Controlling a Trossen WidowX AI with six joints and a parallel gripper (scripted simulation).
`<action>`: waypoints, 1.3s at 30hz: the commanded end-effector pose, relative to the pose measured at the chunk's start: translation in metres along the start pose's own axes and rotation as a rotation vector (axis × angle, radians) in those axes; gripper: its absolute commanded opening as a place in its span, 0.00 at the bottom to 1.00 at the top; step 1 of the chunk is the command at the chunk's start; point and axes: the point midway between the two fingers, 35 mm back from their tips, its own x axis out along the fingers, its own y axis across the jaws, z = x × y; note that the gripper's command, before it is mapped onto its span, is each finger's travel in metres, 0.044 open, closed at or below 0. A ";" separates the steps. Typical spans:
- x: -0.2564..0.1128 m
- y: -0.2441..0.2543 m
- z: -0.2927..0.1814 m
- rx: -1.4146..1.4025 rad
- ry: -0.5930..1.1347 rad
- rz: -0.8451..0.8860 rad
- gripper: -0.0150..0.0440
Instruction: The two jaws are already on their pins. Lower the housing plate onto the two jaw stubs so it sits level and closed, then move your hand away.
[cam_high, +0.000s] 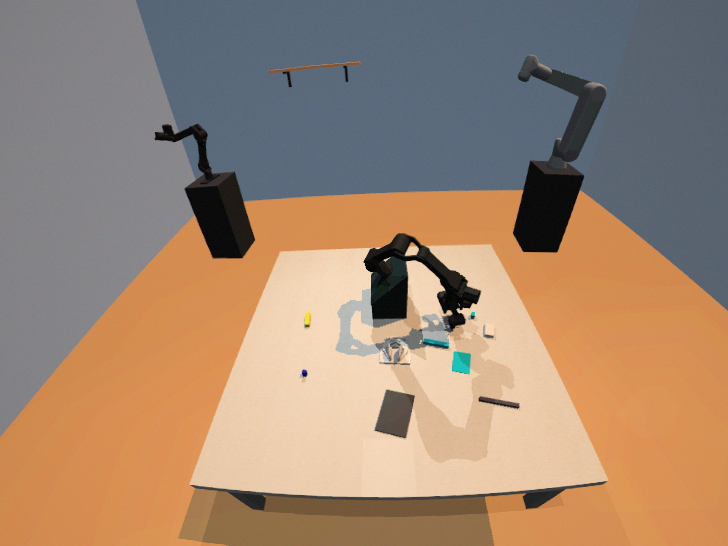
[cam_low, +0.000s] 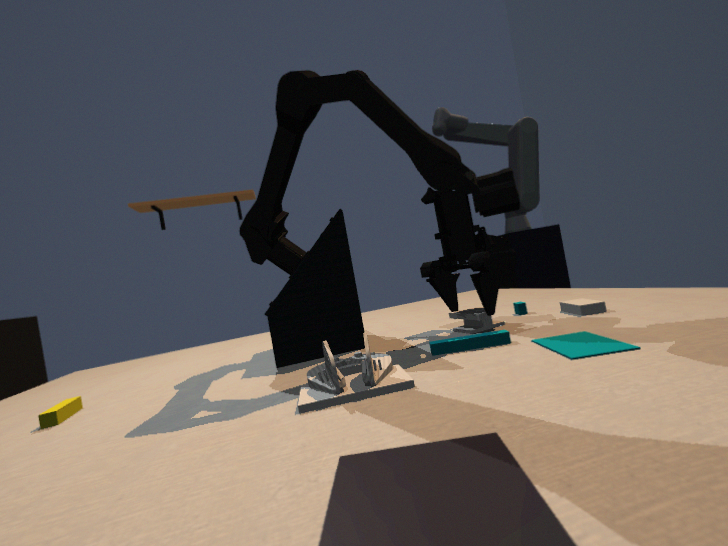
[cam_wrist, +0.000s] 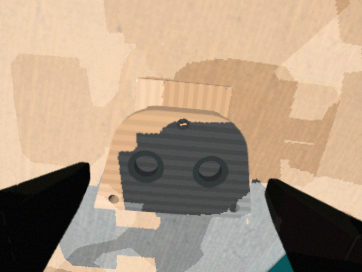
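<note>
The housing plate (cam_low: 460, 314) (cam_wrist: 185, 192), pale with two ringed round holes, rests level on a low grey support (cam_low: 479, 322), away from the jaws. My gripper (cam_high: 455, 322) (cam_low: 472, 311) (cam_wrist: 180, 179) is open and points down over the plate. In the wrist view one finger is on each side of the plate, with a gap to each. Two grey jaws stand side by side on the pale base (cam_high: 403, 360) (cam_low: 405, 379): a left jaw (cam_low: 331, 367) and a right jaw (cam_low: 368, 371). Nothing covers their tops. The pins and stubs are too small to tell.
A teal bar (cam_high: 435, 343) (cam_low: 470, 343) lies between base and support. Also on the table are a teal sheet (cam_high: 461, 362) (cam_low: 585, 344), white block (cam_high: 488, 330) (cam_low: 582, 307), teal piece (cam_high: 472, 315) (cam_low: 519, 307), dark slab (cam_high: 395, 413) (cam_low: 435, 493), dark bar (cam_high: 499, 402) and yellow block (cam_high: 307, 319) (cam_low: 60, 411).
</note>
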 end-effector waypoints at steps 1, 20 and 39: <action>0.009 0.001 0.000 -0.008 0.007 0.000 1.00; 0.016 0.002 -0.001 -0.008 0.008 -0.001 1.00; 0.016 0.002 0.000 -0.004 0.005 0.002 0.94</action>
